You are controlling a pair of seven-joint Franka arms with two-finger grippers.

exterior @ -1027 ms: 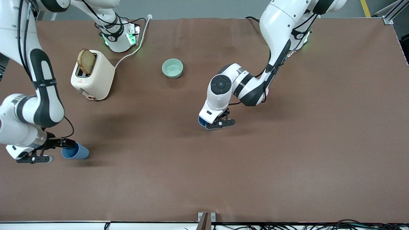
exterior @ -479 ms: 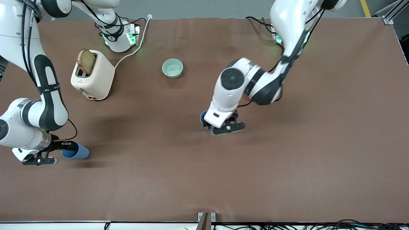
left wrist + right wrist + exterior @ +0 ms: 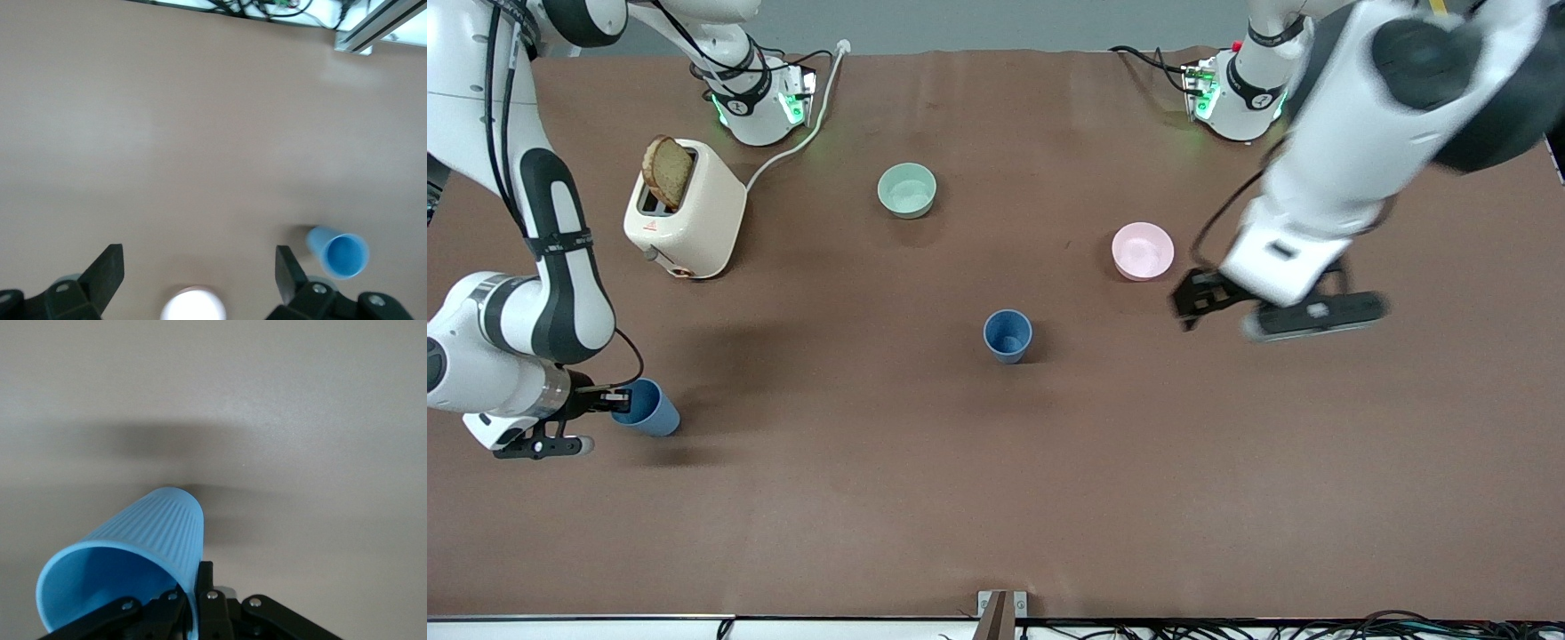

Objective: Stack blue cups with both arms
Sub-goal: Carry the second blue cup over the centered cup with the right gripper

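Note:
One blue cup (image 3: 1008, 335) stands upright and alone at the table's middle; it also shows in the left wrist view (image 3: 337, 252). My left gripper (image 3: 1199, 300) is open and empty, raised over the table beside the pink bowl, well clear of that cup; its fingers (image 3: 107, 270) stand wide apart. My right gripper (image 3: 605, 400) is shut on the rim wall of the second blue cup (image 3: 647, 407) near the right arm's end of the table. That cup (image 3: 147, 533) is tilted, its mouth toward the gripper (image 3: 200, 587).
A pink bowl (image 3: 1143, 251) sits between the standing cup and the left arm's base. A pale green bowl (image 3: 907, 189) sits farther from the front camera. A cream toaster (image 3: 685, 209) with a slice of bread stands near the right arm's base, its cable running past it.
My left gripper has let go of the middle cup, risen and swung toward the left arm's end, uncovering the pink bowl. My right gripper has closed on its cup.

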